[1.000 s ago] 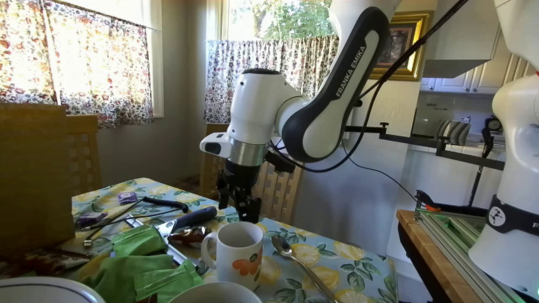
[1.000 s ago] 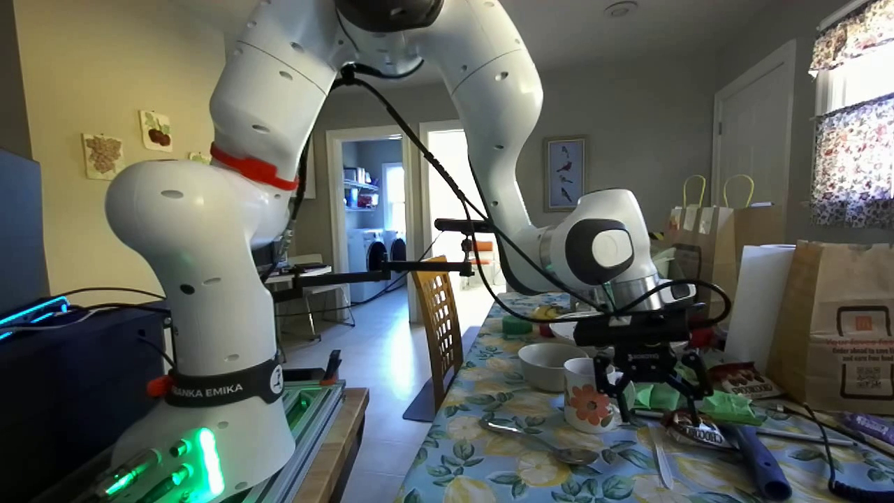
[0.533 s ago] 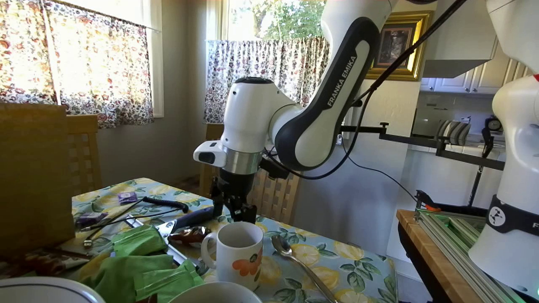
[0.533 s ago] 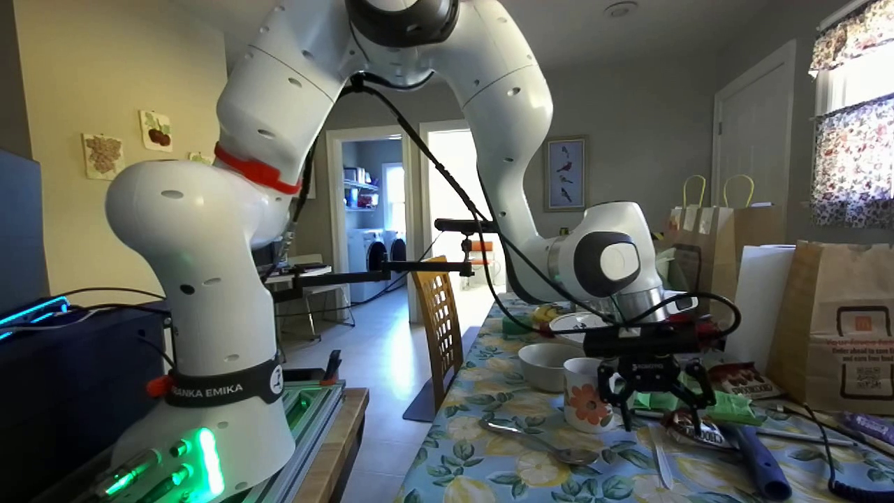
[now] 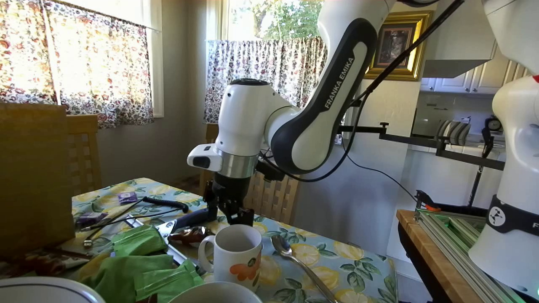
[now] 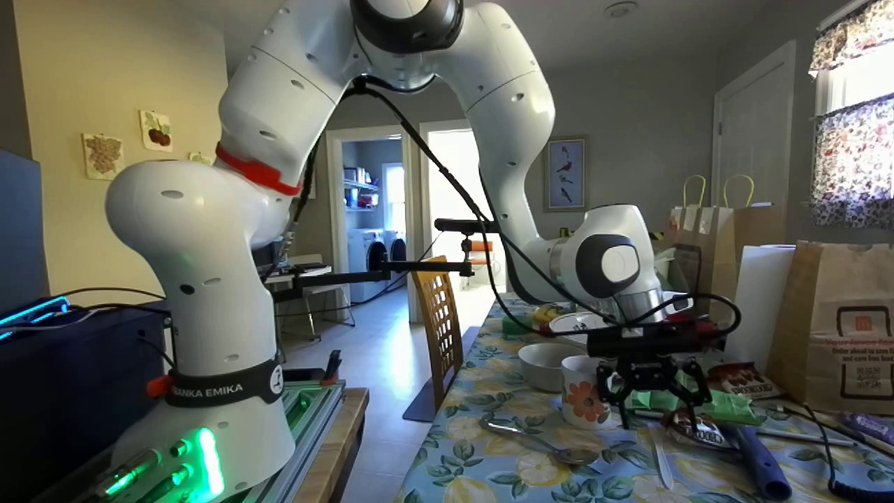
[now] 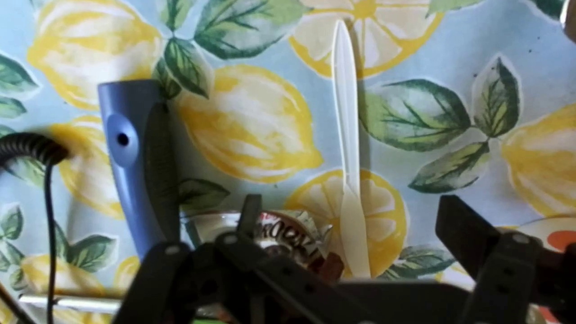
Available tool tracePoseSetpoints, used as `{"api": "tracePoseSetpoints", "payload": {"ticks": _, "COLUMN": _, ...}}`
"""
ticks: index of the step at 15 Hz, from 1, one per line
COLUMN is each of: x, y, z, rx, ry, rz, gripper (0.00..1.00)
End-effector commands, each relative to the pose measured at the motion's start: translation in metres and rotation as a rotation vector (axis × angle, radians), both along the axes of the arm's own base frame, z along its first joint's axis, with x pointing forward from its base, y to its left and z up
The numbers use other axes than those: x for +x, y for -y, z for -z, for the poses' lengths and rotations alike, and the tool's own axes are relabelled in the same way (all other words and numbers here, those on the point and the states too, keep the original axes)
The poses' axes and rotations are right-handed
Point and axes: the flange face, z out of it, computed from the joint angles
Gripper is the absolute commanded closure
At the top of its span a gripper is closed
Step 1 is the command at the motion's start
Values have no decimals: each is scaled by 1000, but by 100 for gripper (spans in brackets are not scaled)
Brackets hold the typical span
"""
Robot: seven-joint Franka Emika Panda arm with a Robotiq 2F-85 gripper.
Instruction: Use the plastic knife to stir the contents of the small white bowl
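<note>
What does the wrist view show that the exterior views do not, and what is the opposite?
Only the wrist view clearly shows the dark hole in the blue handle. Only the exterior views show the small white bowl and the flowered curtains. Both share the blue handle, lemon tablecloth, shiny wrapper and end effector; the plastic knife appears in the wrist view and in an exterior view.

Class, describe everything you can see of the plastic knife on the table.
The plastic knife is slim and off-white, apparently moulded plastic. In the wrist view its long handle, with lengthwise ridges, points up the picture to a rounded end; the smoother blade runs downward, its tip possibly hidden by the tool. It lies flat on the lemon-print tablecloth, unheld, between the tool's parted jaws in that picture. A shiny wrapper lies beside the blade; whether they touch is unclear.
</note>
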Motion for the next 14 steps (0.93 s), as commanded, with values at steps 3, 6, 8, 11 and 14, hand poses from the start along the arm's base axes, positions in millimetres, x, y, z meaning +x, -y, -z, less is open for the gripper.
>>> {"api": "tracePoseSetpoints", "payload": {"ticks": 3, "x": 15, "y": 7, "z": 9, "rx": -7, "ry": -16, "rz": -37, "gripper": 0}}
{"api": "tracePoseSetpoints", "payload": {"ticks": 6, "x": 17, "y": 10, "z": 12, "rx": -12, "ry": -25, "rz": -33, "gripper": 0}}
{"api": "tracePoseSetpoints", "payload": {"ticks": 8, "x": 18, "y": 10, "z": 15, "rx": -19, "ry": -39, "rz": -34, "gripper": 9}}
{"api": "tracePoseSetpoints", "payload": {"ticks": 11, "x": 19, "y": 9, "z": 16, "rx": -23, "ry": -49, "rz": -37, "gripper": 36}}
{"api": "tracePoseSetpoints", "payload": {"ticks": 14, "x": 20, "y": 8, "z": 18, "rx": -23, "ry": -56, "rz": -37, "gripper": 44}}
